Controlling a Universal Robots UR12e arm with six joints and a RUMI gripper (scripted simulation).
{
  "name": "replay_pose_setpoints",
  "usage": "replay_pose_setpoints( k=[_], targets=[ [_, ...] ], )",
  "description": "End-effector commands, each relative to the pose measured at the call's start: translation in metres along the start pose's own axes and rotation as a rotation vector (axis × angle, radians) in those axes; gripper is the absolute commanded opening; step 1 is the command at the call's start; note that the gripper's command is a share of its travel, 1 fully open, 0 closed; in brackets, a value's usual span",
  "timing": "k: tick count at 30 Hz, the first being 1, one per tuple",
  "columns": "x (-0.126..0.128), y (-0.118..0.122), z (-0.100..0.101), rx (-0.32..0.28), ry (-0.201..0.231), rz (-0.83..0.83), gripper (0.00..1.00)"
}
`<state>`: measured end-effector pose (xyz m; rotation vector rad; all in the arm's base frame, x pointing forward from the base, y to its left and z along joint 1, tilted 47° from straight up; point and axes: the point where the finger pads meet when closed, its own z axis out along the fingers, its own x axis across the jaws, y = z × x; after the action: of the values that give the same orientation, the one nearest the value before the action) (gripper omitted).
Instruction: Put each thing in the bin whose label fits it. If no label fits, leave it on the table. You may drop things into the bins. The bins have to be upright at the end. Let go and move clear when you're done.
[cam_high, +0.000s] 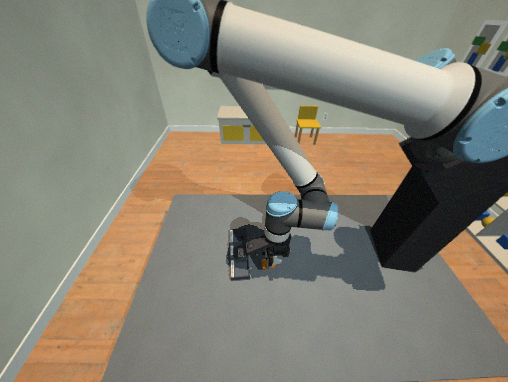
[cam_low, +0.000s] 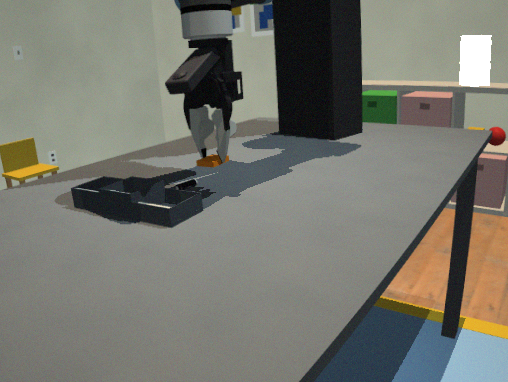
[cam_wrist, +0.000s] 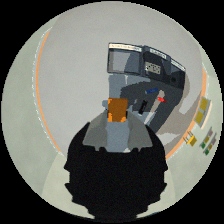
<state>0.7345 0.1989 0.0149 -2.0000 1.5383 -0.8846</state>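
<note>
1. One arm, gripper pointing down over the grey table, jaws pinched on a small orange block.
2. Block sits between the fingertips, low over the table top; whether it touches the surface cannot be told.
3. Row of dark bins stands upright just beside the gripper, on the table.
4. Wrist view: small blue and red items lie near the bins; kind too small to tell.
</note>
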Motion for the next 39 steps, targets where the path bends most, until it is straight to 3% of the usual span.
replay_pose_setpoints(
  k=[1, 7, 9, 23, 39],
  targets=[
    [0.000, 0.000, -0.005, 0.001, 0.000, 0.000, 0.00],
    [0.004, -0.030, -0.005, 0.001, 0.000, 0.024, 0.00],
    [0.004, -0.030, -0.005, 0.001, 0.000, 0.024, 0.00],
    [0.014, -0.113, -0.005, 0.001, 0.000, 0.024, 0.00],
    [0.014, -0.115, -0.005, 0.001, 0.000, 0.024, 0.00]
  ],
)
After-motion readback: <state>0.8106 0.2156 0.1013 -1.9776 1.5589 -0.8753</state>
